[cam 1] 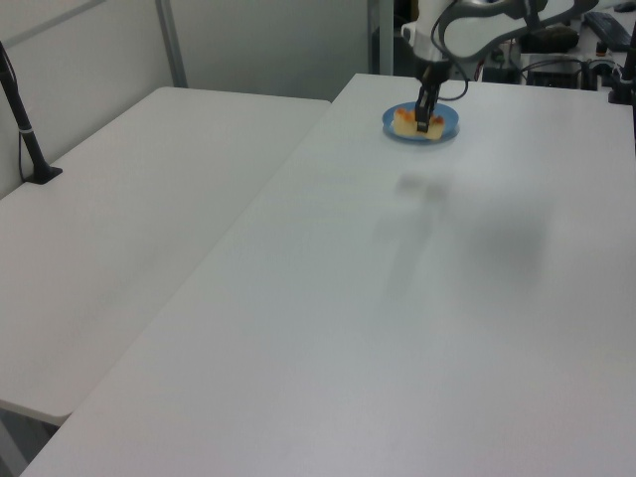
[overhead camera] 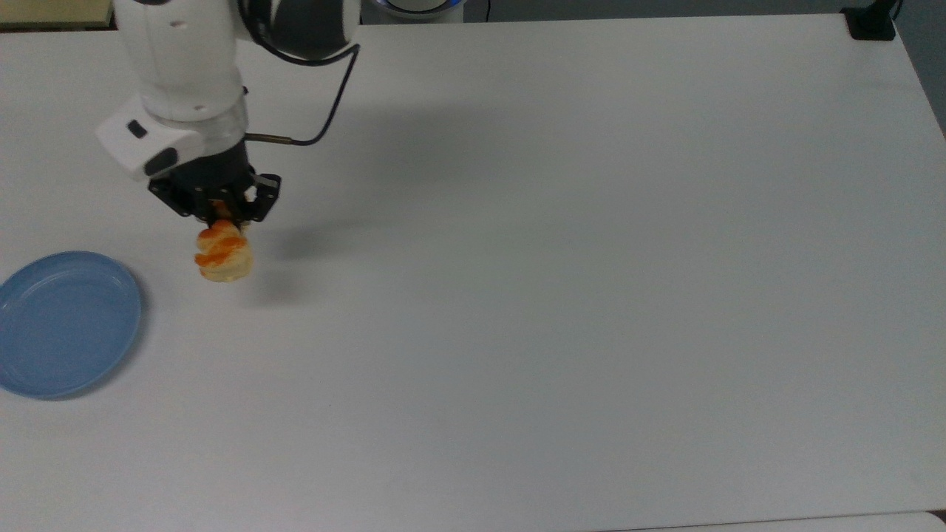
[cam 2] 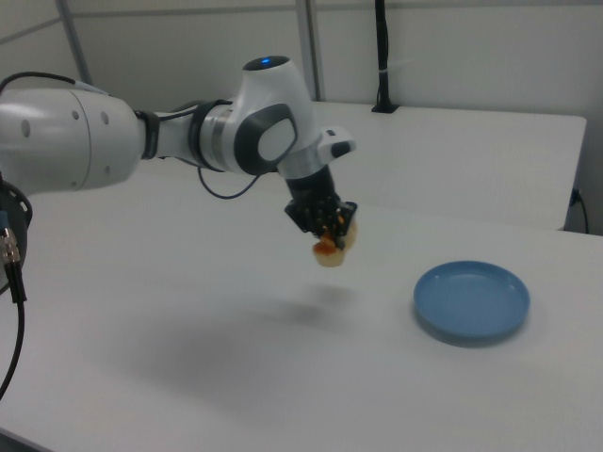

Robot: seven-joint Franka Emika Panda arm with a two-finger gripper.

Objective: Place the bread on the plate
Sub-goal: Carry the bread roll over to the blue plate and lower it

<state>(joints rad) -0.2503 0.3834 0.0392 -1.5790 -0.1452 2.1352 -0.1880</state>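
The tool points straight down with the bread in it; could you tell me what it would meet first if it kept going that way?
Probably the bare table, not the plate. In the right view the tool holds the bread in the air, short of the plate, with its shadow on the tabletop. The bread would touch down first.

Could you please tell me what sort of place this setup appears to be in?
Most likely a robotics lab or test room. A white robot arm holds the bread in its gripper above a plain white table. Only a blue plate rests on the table, and a black pole is clamped to the neighbouring table.
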